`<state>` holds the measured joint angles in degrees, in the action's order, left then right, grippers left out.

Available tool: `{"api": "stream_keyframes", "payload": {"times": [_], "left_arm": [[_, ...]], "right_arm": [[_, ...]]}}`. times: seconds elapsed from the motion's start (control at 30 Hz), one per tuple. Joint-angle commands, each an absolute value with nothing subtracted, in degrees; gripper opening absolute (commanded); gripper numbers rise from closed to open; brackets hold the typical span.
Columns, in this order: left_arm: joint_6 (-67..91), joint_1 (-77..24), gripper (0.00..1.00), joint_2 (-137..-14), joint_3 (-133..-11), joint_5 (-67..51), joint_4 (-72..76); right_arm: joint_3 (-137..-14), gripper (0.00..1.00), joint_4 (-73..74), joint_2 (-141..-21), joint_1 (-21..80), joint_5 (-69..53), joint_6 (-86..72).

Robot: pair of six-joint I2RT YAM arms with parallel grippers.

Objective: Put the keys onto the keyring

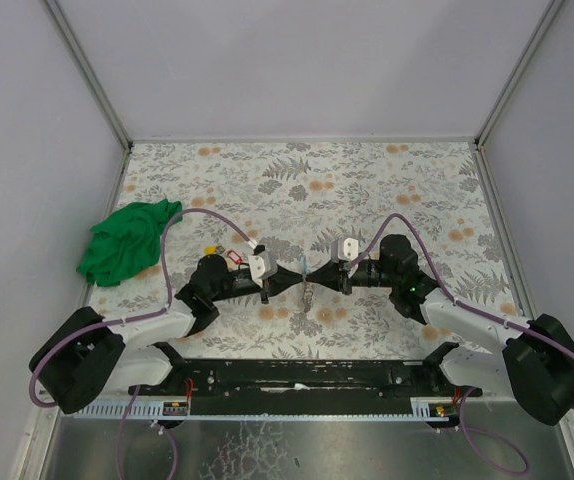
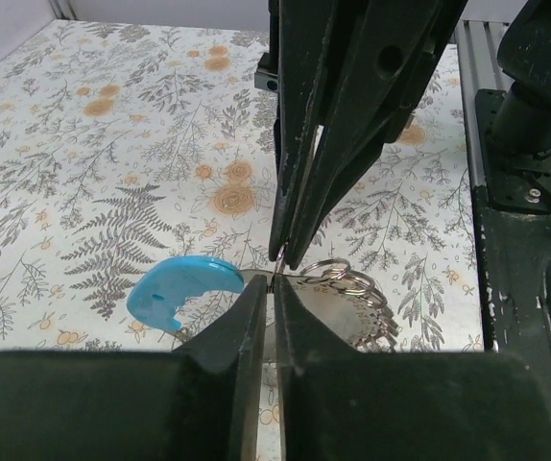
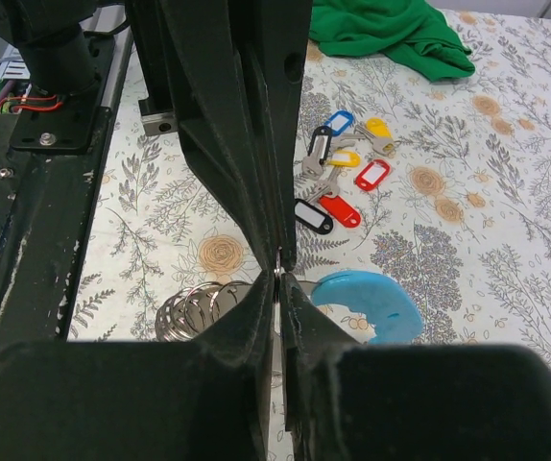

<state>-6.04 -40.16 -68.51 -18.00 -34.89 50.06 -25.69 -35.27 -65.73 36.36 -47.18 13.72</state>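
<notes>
Blue-and-grey keyring [image 2: 184, 288] lengthwise near-to-far, blue end far, clamped by left fingers [image 2: 237, 331] and right fingers [image 2: 299, 154]

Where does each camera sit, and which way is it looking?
Top camera: up high behind the arms, looking down at the flowery table; both arms show, bases nearest, jaws meeting mid-table.
Left wrist camera: on the left arm, looking rightward along the left jaws at the keyring; the right jaws point back at it.
Right wrist camera: on the right arm, looking leftward along the right jaws, past the keyring to the keys and green cloth.
Shared: both wrist views show the keyring and both jaws tip to tip.
</notes>
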Motion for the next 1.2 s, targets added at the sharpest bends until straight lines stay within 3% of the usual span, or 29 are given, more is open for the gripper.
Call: {"api": "stream_keyframes", "payload": {"times": [0.0,0.3,0.47,1.17], "left_arm": [[-7.77,-40.34,0.00,-66.92,-19.92,-34.17,49.56],[-10.36,-40.44,0.00,-60.95,-22.71,-29.54,35.53],[-11.30,-41.57,0.00,-59.67,-24.25,-28.98,31.10],[-12.59,-43.64,0.00,-60.36,-26.72,-27.50,26.24]], "right_arm": [[-27.33,0.13,-37.46,-64.91,36.12,-48.47,14.21],[-30.35,0.36,-23.93,-58.75,36.12,-41.54,21.22],[-31.92,0.37,-20.62,-56.98,36.12,-39.68,23.44],[-40.23,0.32,-14.32,-69.10,36.12,-52.21,27.66]]}}
